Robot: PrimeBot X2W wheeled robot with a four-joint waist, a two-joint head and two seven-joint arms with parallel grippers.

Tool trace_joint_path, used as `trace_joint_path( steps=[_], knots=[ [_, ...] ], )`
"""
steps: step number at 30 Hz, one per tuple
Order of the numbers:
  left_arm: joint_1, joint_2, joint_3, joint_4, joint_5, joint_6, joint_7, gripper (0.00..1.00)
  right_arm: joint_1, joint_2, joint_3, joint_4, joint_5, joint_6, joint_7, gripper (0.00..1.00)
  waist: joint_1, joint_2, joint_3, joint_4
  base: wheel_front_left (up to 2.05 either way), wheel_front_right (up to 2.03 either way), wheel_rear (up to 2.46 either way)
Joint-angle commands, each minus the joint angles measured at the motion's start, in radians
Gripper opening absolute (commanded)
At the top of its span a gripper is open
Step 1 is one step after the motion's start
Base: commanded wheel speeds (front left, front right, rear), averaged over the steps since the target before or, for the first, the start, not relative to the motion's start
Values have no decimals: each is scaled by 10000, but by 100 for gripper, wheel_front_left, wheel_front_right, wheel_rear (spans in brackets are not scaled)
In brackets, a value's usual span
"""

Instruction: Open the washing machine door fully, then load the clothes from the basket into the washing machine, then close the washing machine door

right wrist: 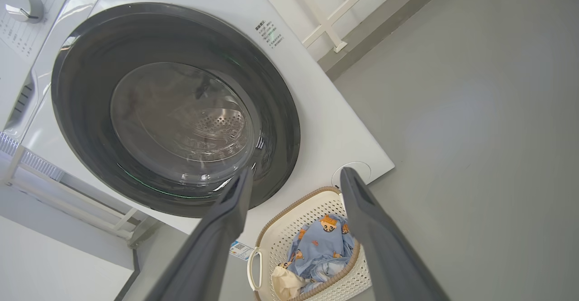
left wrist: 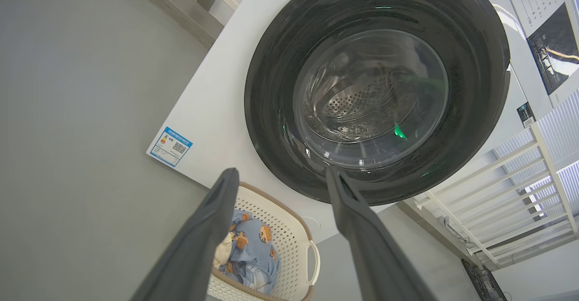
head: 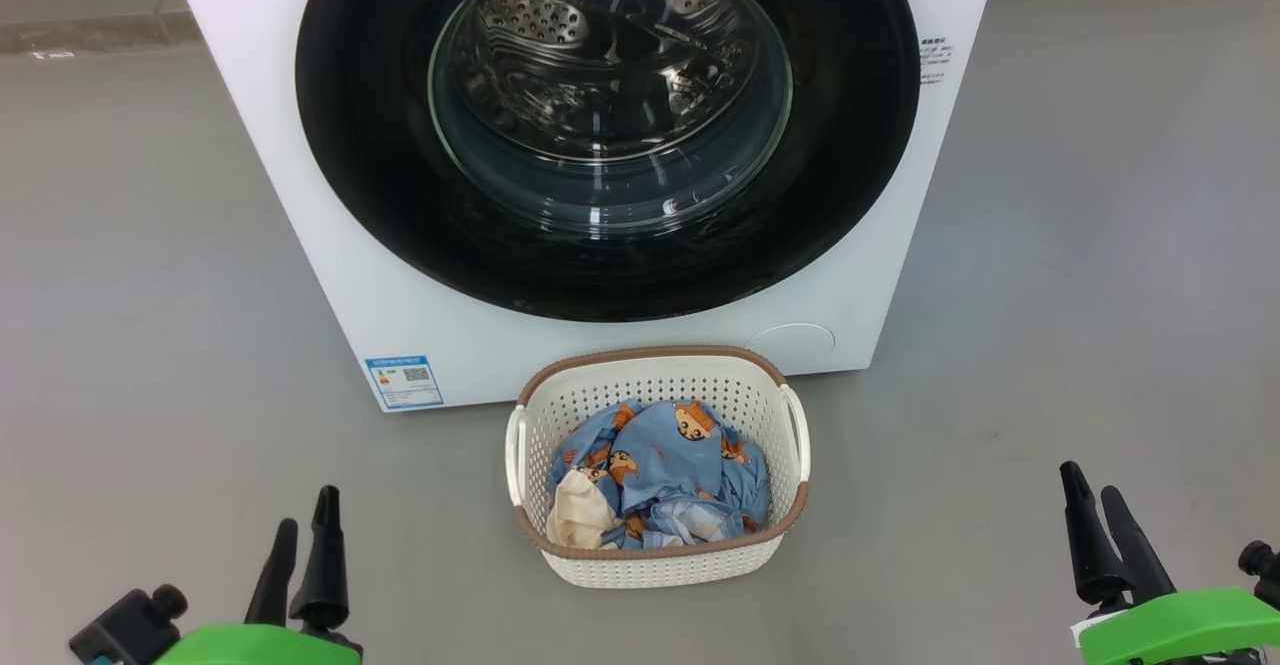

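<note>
In the head view, the door is shut flat against the washer, straight ahead of both grippers and higher than them. It faces us squarely and, being round, favours neither side. The left gripper and the right gripper have their fingers apart and hold nothing. They sit well back from the door, about equally far off, so we judge neither arm nearer. The basket sits between them and a little forward, just in front of the washer, with the clothes piled inside. The floor is smooth, grey and bare.

In the left wrist view, the left gripper has its fingers spread and points at the door's lower rim. The basket is below, towards the near finger. We cannot make out a handle.

In the right wrist view, the right gripper is also spread and points between door and basket. White railings stand beside the washer.
</note>
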State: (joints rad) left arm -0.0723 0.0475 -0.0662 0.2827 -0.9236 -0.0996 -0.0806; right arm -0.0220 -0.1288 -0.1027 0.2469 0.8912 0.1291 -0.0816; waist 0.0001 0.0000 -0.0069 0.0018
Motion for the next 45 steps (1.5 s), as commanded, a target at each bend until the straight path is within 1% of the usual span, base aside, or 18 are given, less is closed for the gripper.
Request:
trace_joint_path(
  steps=[1,6,15,16,33,45],
  knots=[
    [-529,191,104,-292,523,91,-154,100,-407,-218,158,-334,-633,9,-150,100,0,0,2,2,0,0,0],
    [-556,209,19,-276,1340,146,-301,100,-407,-230,178,-387,-1598,9,-297,100,0,0,1,-1,0,0,0],
    [-642,223,-95,-218,2598,174,-565,100,-412,-257,184,-378,-2886,10,-559,100,0,0,0,8,0,0,0],
    [-642,223,-95,-218,2598,174,-565,100,-412,-257,184,-378,-2886,10,-559,100,0,0,0,8,0,0,0],
    [-807,258,-334,123,4731,225,-1065,100,-407,-393,327,-429,-5081,12,-873,100,0,0,-41,25,0,0,0],
    [-939,250,-477,408,6030,302,-1416,100,-399,-460,537,-684,-6474,14,-1090,100,0,0,-81,58,0,0,0]
  ],
)
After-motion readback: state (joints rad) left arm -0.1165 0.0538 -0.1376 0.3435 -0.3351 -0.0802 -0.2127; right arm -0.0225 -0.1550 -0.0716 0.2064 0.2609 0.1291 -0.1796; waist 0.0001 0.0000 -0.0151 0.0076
